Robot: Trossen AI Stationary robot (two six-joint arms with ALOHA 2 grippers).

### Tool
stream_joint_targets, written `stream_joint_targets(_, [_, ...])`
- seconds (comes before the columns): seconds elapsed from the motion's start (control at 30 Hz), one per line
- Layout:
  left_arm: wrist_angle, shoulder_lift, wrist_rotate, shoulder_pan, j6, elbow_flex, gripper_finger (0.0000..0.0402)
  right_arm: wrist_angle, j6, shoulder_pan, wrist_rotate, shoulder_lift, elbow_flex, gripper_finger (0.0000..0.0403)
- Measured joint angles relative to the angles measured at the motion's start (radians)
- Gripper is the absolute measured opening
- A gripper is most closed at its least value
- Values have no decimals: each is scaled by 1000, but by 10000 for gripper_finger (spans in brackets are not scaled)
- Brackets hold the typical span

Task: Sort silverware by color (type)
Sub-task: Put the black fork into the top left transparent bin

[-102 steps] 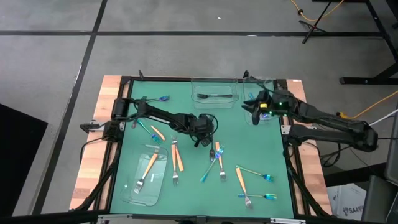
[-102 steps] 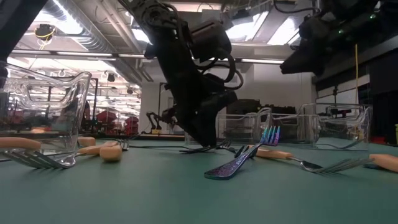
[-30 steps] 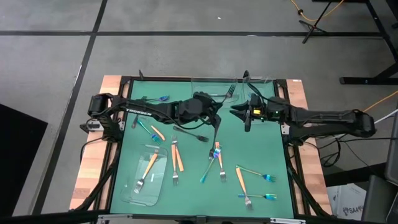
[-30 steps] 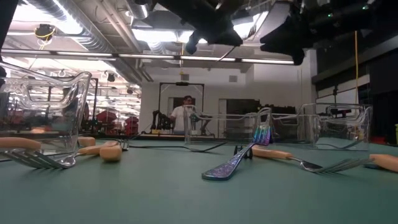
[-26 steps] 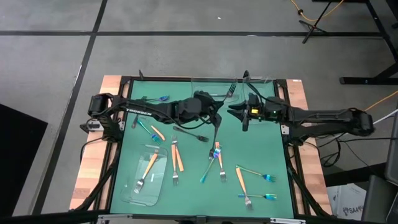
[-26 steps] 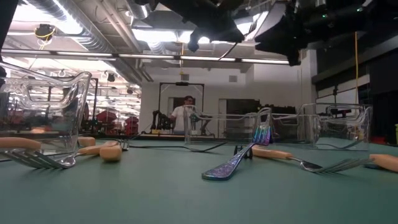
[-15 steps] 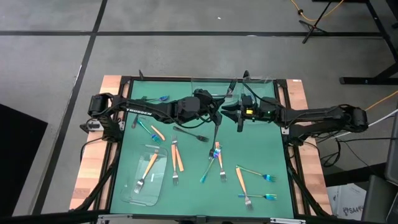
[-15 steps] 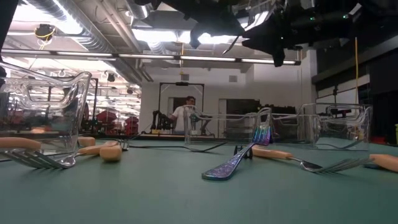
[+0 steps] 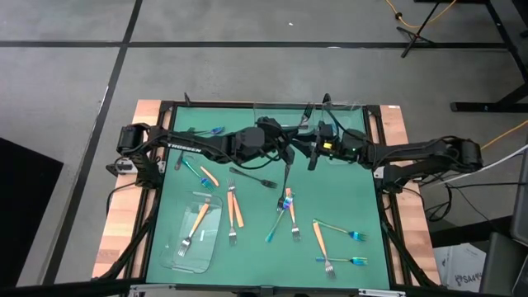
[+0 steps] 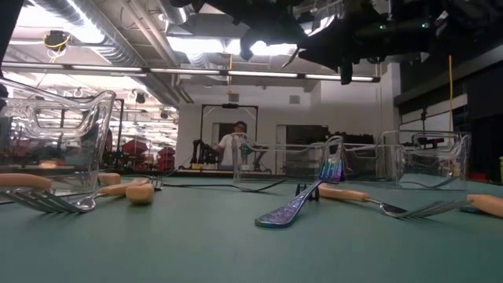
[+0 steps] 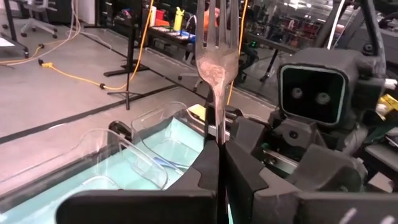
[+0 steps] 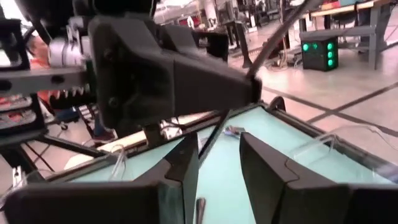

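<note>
- High view: both arms meet above the far middle of the green table (image 9: 346, 206). The left gripper (image 9: 290, 148) is clenched on a silver fork (image 9: 305, 115), whose head points toward the clear tray (image 9: 272, 111) at the far edge.
- Left wrist view: the fork (image 11: 214, 68) stands up from between the closed fingers (image 11: 208, 168), tines at the far end, with the right arm's wrist just behind it.
- The right gripper (image 9: 312, 155) sits just beside the left one, fingers apart; in the right wrist view the fork's handle (image 12: 214, 134) runs between them, but I cannot tell if they touch it.
- Other silverware lies on the table: a black fork (image 9: 254, 177), orange-handled forks (image 9: 235, 206) and blue forks (image 9: 276, 227) toward the near side, and one orange-handled fork in the near-left tray (image 9: 177, 257).
</note>
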Motion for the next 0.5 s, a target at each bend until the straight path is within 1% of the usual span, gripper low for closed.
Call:
stream_joint_targets(0.3, [-1,0,-2,-8,0,0,4,72,0,0,-3,40,0,108])
stream_joint_targets(0.5, [-1,0,0,-12,-1,0,5,80,0,0,-5,45,0,106])
